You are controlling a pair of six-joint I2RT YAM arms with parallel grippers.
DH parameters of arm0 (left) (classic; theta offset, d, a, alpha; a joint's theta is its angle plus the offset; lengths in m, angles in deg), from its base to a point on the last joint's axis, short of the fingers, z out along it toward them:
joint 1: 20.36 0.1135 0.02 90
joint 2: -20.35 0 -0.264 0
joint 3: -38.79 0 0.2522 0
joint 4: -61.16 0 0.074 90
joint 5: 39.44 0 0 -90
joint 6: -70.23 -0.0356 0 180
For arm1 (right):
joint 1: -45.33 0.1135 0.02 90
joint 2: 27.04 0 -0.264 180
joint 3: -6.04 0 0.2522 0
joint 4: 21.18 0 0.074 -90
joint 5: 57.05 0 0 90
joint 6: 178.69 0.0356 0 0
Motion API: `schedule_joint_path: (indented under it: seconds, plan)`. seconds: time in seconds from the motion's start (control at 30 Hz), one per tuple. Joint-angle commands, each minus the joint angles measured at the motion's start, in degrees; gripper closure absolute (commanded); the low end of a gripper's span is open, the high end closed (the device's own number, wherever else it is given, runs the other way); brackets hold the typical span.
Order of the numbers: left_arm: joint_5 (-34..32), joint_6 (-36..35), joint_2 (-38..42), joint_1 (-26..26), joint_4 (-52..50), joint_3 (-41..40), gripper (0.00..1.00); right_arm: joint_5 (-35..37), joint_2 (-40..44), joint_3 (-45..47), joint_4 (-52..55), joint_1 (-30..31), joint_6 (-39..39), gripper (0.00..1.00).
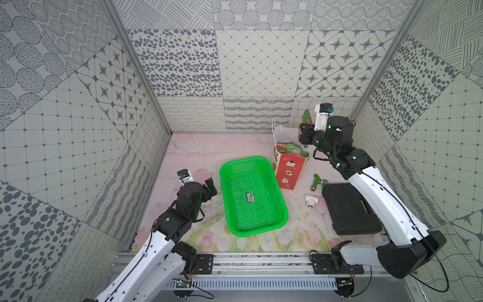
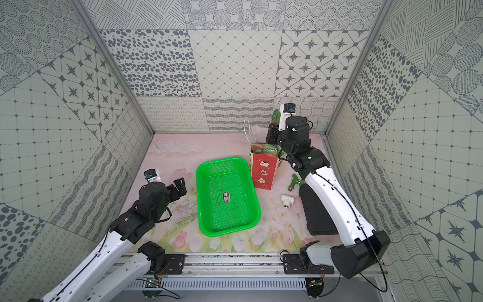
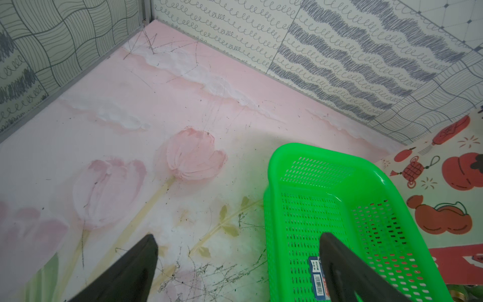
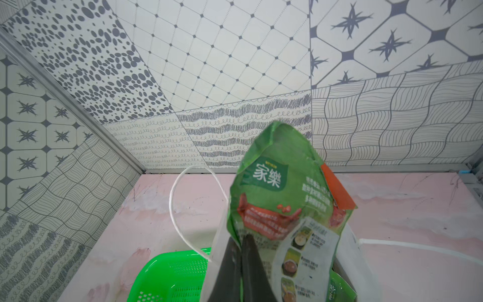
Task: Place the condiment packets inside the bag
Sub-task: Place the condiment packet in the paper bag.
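Note:
The red bag [image 1: 288,170] [image 2: 263,170] stands upright at the back right, next to the green basket, with its white cord handle [image 4: 177,204] sticking up. Green condiment packets [image 1: 290,149] [image 2: 266,149] poke out of its open top. Just above and behind the bag's mouth, my right gripper [image 1: 304,130] [image 4: 241,236] is shut on another condiment packet [image 1: 308,117] [image 2: 275,117] [image 4: 282,188], pinching its lower edge so the packet stands up. My left gripper [image 1: 210,187] [image 2: 179,187] [image 3: 239,236] hangs open and holds nothing, left of the basket.
The green perforated basket [image 1: 222,183] [image 3: 271,170] lies mid-table with a small label [image 1: 249,196] in it. Right of the bag lie a green-handled tap fitting [image 1: 317,181], a white pipe tee [image 1: 311,201] and a black case [image 1: 350,209]. Patterned walls enclose three sides.

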Motion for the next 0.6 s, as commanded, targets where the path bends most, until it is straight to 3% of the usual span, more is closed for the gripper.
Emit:
schedule_joint_path:
  seconds: [0.0,0.3,0.57]
  plan:
    - [-2.55,-2.29,-0.69,4.09,1.82,-0.2,0.0,-3.92,-1.3,1.9,-4.54,-1.04,3.27,1.0]
    - [3.53,-3.13,-5.01,12.51,5.41,-1.52,0.0,-4.83,-0.83,8.87,-4.9,-1.41,5.08,1.0]
    - [7.16,-3.55,-5.63,15.23,7.16,-3.42,0.01,-11.67,0.86,12.38,-4.7,-1.41,7.58,1.0]
